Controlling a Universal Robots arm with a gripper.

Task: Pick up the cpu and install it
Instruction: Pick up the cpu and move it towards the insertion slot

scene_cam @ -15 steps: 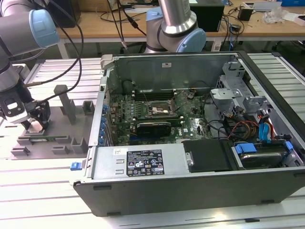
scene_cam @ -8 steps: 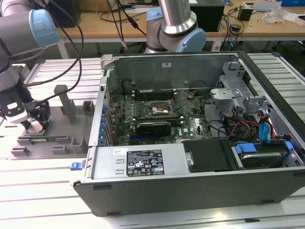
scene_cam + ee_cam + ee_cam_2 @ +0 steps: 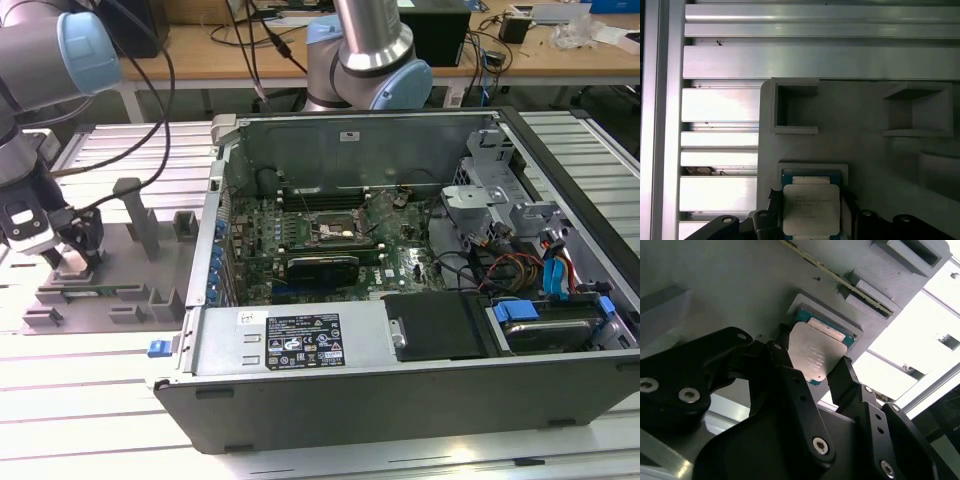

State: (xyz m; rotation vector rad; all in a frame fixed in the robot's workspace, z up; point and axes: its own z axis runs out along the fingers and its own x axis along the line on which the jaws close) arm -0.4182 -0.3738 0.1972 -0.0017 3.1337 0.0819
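An open computer case [image 3: 400, 400] sits beside a grey fixture tray [image 3: 165, 272] on the slatted table [image 3: 80, 400].

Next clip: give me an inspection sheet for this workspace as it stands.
Surface: slatted metal table, carrying a grey fixture and an open PC case.
Job's things: cpu sits in a fixture pocket; motherboard inside the case.
Clutter: a memory stick in the fixture; boxes, cables and a plastic bag on the desk behind.
Grippers: gripper down over the cpu.
Cables: black cables behind the case; coloured wires inside it.
Surroundings: a second arm and desks behind.
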